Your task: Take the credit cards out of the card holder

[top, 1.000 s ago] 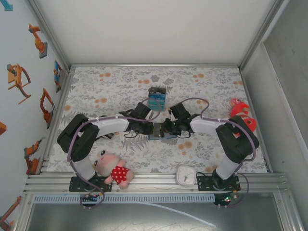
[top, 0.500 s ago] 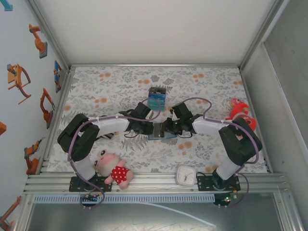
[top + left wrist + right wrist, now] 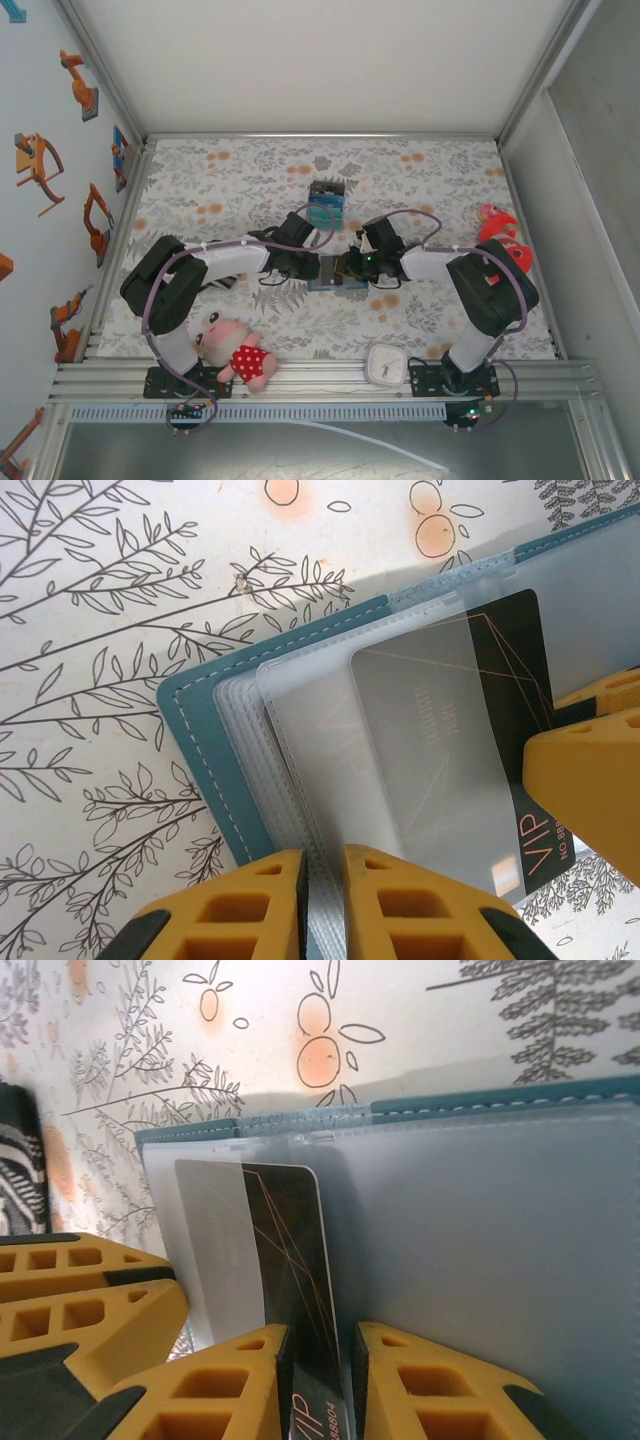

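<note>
Left jaws: left gripper (image 3: 323,908) clamped on the clear sleeves (image 3: 300,730) of the card holder (image 3: 195,742), pinning it down.
Right jaws: right gripper (image 3: 318,1388) part open over the black VIP card (image 3: 290,1250), likely to draw it out.
Card holder: open, at the middle of the table (image 3: 250,170).
Change: right wrist shifted slightly rightward; left arm unmoved.

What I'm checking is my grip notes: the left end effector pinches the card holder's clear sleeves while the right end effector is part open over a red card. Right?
Wrong colour: the right wrist view shows the right end effector part open over a black VIP card, not a red one. The left end effector does pinch the card holder's clear sleeves.
</note>
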Tool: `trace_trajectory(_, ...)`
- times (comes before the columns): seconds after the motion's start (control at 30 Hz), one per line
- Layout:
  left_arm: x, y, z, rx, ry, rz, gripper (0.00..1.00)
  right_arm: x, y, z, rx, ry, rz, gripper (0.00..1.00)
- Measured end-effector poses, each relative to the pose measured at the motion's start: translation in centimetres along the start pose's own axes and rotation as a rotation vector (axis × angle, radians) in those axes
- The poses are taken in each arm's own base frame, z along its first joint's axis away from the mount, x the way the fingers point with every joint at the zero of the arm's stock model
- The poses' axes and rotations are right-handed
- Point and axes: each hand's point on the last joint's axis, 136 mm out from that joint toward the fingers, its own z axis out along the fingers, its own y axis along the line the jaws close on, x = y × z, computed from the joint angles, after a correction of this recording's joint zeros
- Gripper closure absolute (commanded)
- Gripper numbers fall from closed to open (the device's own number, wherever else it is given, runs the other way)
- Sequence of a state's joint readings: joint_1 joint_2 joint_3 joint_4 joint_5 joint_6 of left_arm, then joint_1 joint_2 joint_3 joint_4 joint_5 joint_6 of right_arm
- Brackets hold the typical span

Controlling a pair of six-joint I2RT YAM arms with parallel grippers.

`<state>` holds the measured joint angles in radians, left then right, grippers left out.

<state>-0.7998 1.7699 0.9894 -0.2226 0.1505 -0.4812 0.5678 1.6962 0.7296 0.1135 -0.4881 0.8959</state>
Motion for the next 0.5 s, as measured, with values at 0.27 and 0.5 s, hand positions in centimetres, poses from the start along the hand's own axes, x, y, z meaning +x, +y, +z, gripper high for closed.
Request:
trace_trajectory(0.27,-0.09,-0.04,0.01,-0.001,0.0,0.001,0.84,0.0,0.44,0.33,-0.098,-0.001,0.027,0.88)
trace_trajectory(0.5,-0.09,-0.04,0.01,-0.001,0.0,0.001,0.84,-0.15,0.94,0.44,-0.145,-0.002,0.023,0.88)
